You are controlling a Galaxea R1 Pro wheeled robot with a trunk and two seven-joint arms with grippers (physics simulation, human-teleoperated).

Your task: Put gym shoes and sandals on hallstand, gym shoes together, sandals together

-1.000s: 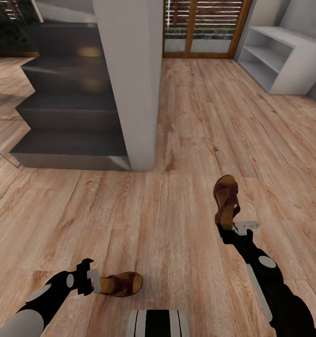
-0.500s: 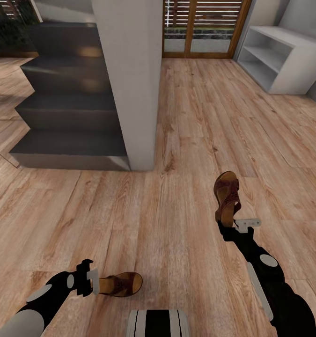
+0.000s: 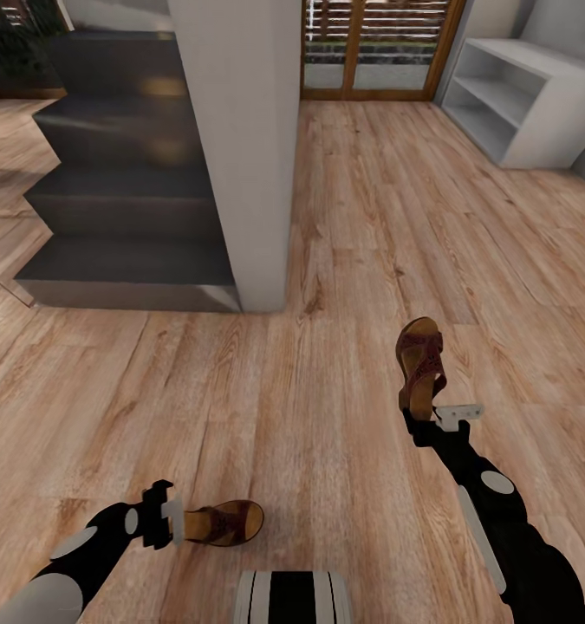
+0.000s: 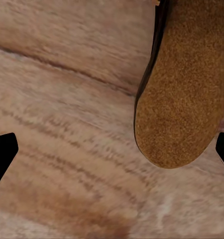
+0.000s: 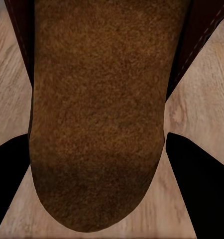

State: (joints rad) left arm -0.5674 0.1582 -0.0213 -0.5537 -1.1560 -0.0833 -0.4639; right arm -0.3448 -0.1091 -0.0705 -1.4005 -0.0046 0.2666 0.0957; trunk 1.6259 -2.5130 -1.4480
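Landmark: the grey pillar (image 3: 236, 147) stands mid-corridor, and everything below is placed from it.
Left gripper (image 3: 178, 523): low on the near side of the pillar, close over the floor (image 3: 344, 225), and it is open at the heel end of one sandal, not holding it. In the left wrist view the jaws stand wide, the dark fingertips (image 4: 2, 154) at the two edges, with the tan footbed (image 4: 179, 94) of that sandal lying toward one finger; the pads are not closed on it.
Left sandal: lying roughly level, toe pointing toward the robot's right, well short of the pillar.
Right gripper (image 3: 422, 418): nearer than the pillar and off to its right, gripping the second sandal (image 3: 420, 364) at its heel.
Right sandal: toe pointing away from the robot, woven strap up. In the right wrist view its tan footbed (image 5: 99, 114) runs between the two black fingers (image 5: 189, 174), which sit tight against both sides, clamped on it.
Shelf unit (image 3: 530, 100): light grey, far beyond the pillar on its right, against the wall; two open levels.
Stairs (image 3: 123, 173): dark steps tucked against the pillar's left side.
Door (image 3: 374, 48): wood-framed glass, straight behind the pillar's right edge at the corridor's end.
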